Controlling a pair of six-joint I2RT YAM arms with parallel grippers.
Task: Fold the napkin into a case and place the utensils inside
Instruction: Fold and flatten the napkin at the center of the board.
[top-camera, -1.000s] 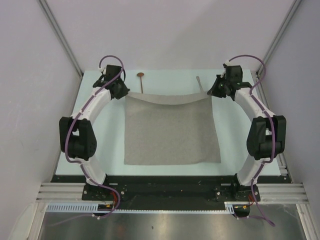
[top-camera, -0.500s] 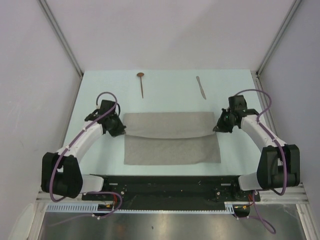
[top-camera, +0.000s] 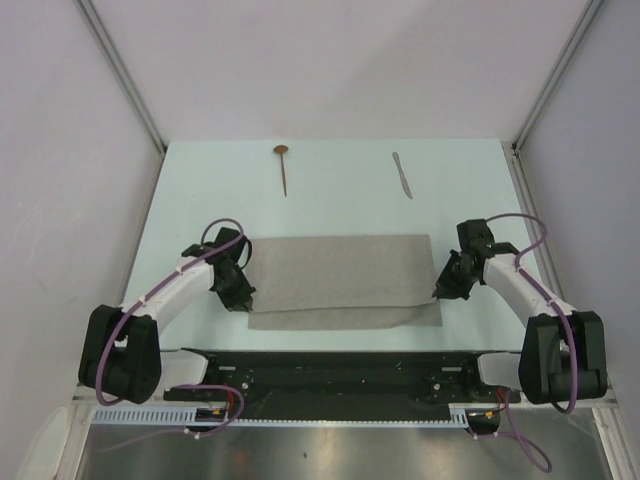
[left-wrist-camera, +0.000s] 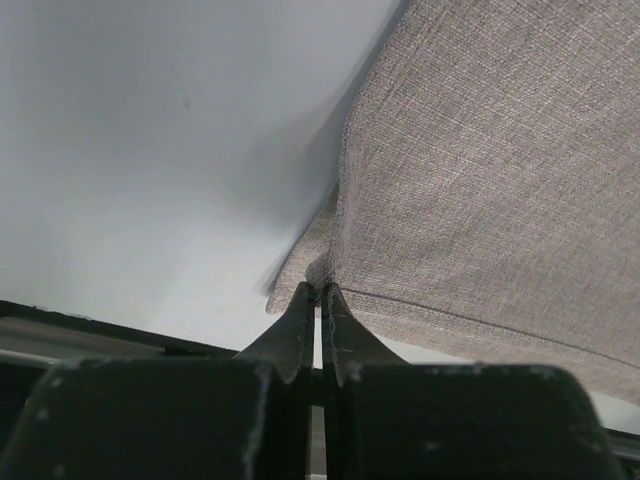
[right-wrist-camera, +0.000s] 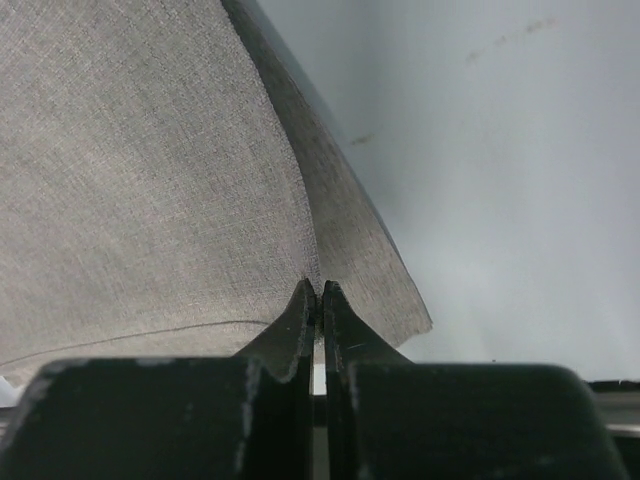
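on the table (top-camera: 330, 212), left hand (top-camera: 243, 303) and right hand (top-camera: 440, 293) pinch the folded napkin (top-camera: 340, 275).

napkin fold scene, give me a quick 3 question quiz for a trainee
1. True or false: the spoon and the knife lie on the table beyond the napkin, apart from it.
2. What are the left gripper and the right gripper shut on? A) corners of the napkin B) the utensils C) nothing
3. Which utensil lies on the right arm's side?
Key: 1 true; 2 A; 3 the knife.
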